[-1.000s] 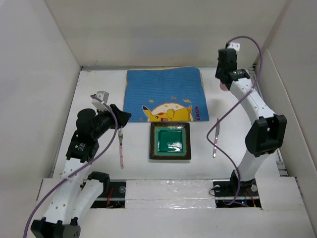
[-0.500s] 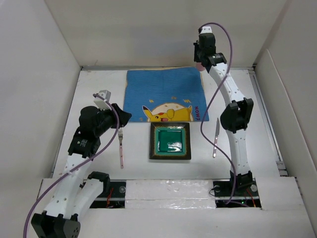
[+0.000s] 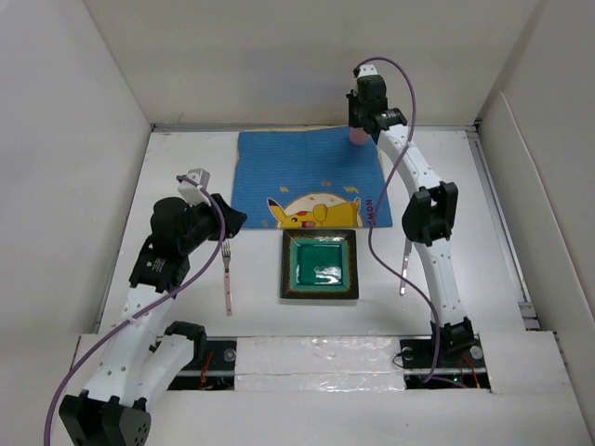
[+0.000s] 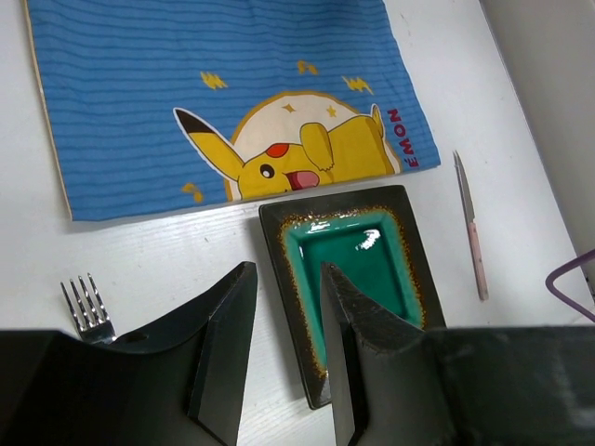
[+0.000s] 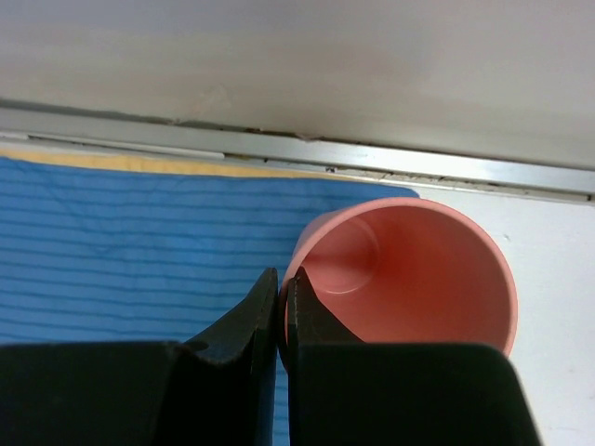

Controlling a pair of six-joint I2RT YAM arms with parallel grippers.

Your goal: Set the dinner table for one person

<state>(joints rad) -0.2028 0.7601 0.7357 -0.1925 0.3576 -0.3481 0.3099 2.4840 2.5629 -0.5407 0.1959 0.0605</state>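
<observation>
Clearly at the cup step. Grips a pink cup (image 5: 409,269) in the right tool (image 5: 282,299), jaws shut almost flat on the cup's wall, one finger inside the rim and one outside. Probably chosen as a rim pinch, to hold the mouth up and allow a straight set-down.

Holds it over the far end of the tabletop (image 3: 177,158), above the 1 o'clock corner of the blue placemat (image 3: 297,167). Cannot tell from these views whether the base touches the cloth.

From above, shows the green square plate (image 3: 320,234) at 6 o'clock of the placemat, just beside its near edge and not on it. Shows the fork (image 3: 226,274) at 9 o'clock of the plate and the knife (image 3: 405,260) at 3 o'clock. Both laid lengthwise and a little apart from the plate, the usual flanking for an eater seated at the near edge.

Hangs the left tool (image 4: 286,279) empty, jaws a modest gap apart, near the fork's tines at about 10 o'clock of the plate. Likely held there to stay out of the right arm's way.

Seemingly leaves only the cup to place. Calls for a gentle descent, then a small release so as not to tip it.
</observation>
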